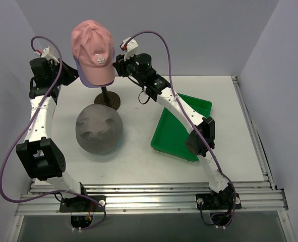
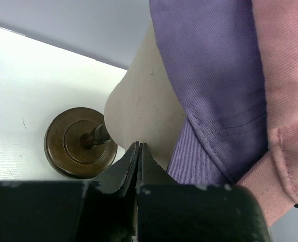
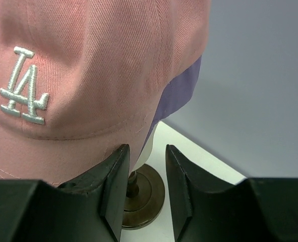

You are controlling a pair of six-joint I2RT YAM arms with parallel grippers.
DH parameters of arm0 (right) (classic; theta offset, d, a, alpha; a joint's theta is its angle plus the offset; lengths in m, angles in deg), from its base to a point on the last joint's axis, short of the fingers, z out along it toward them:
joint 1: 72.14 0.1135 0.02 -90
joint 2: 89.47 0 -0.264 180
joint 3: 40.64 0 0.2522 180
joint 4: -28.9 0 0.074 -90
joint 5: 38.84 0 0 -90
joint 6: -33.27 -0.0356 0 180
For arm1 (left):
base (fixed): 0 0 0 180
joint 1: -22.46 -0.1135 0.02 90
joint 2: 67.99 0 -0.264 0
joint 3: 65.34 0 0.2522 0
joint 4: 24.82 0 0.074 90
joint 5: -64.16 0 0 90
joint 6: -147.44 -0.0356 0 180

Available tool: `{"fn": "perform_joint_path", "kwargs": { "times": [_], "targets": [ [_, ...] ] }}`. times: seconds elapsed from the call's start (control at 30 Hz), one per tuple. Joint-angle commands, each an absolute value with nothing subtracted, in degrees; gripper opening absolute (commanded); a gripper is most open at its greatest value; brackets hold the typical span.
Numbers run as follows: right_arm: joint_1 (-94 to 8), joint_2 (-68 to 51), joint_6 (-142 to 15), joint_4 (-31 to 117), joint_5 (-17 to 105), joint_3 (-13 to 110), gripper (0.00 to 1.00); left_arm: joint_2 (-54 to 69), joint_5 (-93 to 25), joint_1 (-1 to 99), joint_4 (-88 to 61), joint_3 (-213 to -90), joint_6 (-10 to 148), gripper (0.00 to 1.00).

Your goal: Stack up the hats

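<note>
Cap (image 1: 92, 50), pink, sits between left end effector (image 2: 138, 146), pinched closed on nothing, and right end effector (image 3: 147, 154), jaws apart.

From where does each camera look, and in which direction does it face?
Top external: above and behind the robot, looking down at the table, grey hat, green tray and pink cap; both arms show.
Left wrist: beside the mannequin head, facing the lilac cap under the pink one and the stand base below; its shut left gripper shows.
Right wrist: close to the pink cap's LA logo; its open right gripper shows.
Shared: both wrist views show both caps and the stand base.
</note>
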State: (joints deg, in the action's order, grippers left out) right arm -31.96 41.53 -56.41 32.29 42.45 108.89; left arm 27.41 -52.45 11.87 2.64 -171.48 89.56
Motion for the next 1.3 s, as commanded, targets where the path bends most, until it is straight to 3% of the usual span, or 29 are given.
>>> {"fn": "perform_joint_path", "kwargs": {
  "times": [0.0, 1.27],
  "targets": [
    [-31.28, 41.67, -55.76, 29.12, 42.73, 110.58, 0.31, 27.46, -54.23, 12.61, -0.68, -173.58, 89.52, 0.04],
    [-25.48, 37.45, -52.95, 28.51, 42.64, 107.95, 0.30, 29.04, -52.73, 15.25, -0.68, -174.55, 89.26, 0.04]
  ]
}}
